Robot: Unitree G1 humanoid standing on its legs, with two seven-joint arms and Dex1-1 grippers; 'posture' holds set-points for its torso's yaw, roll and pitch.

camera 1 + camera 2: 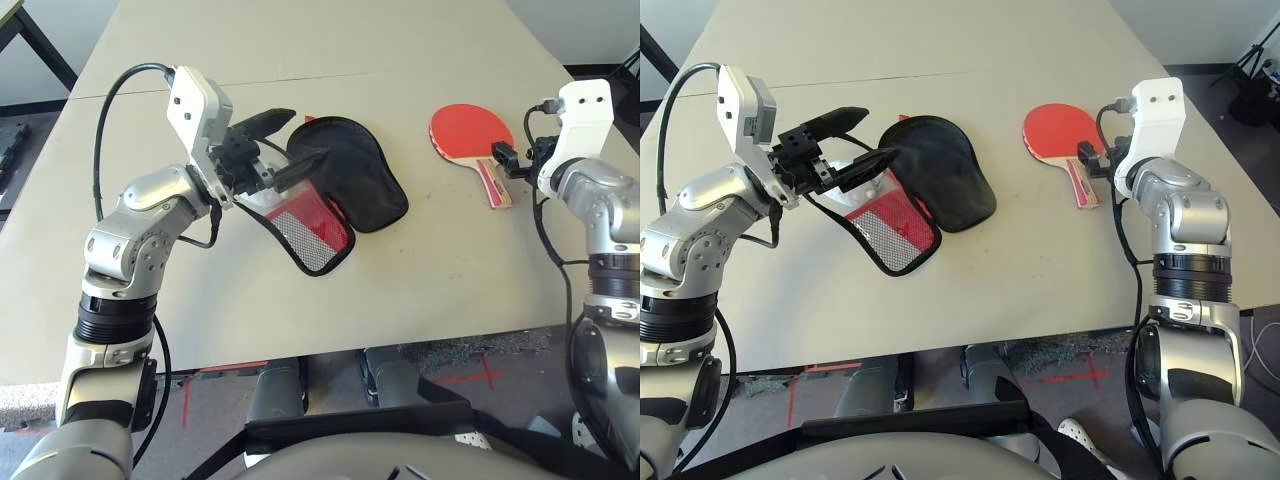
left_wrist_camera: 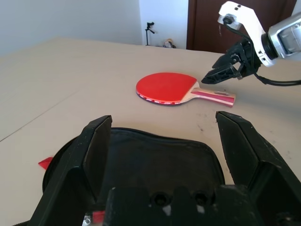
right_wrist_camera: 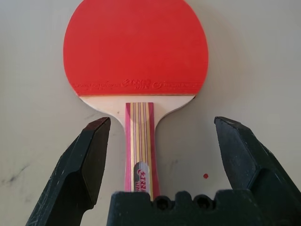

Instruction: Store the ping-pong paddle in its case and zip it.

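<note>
**Little legible lettering**

The ping-pong paddle (image 3: 136,52) carries a line of embossed lettering along the lower edge of its red rubber, too fine to read. A small silver badge (image 3: 140,173) on the striped handle bears red characters, also not legible.

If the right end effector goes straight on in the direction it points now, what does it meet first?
Most likely the ping-pong paddle: its handle lies below and ahead of the open fingers of the right end effector, the red face just ahead.

Lab room (taped floor (image 1: 480,378), tripod (image 2: 150,29))
</note>
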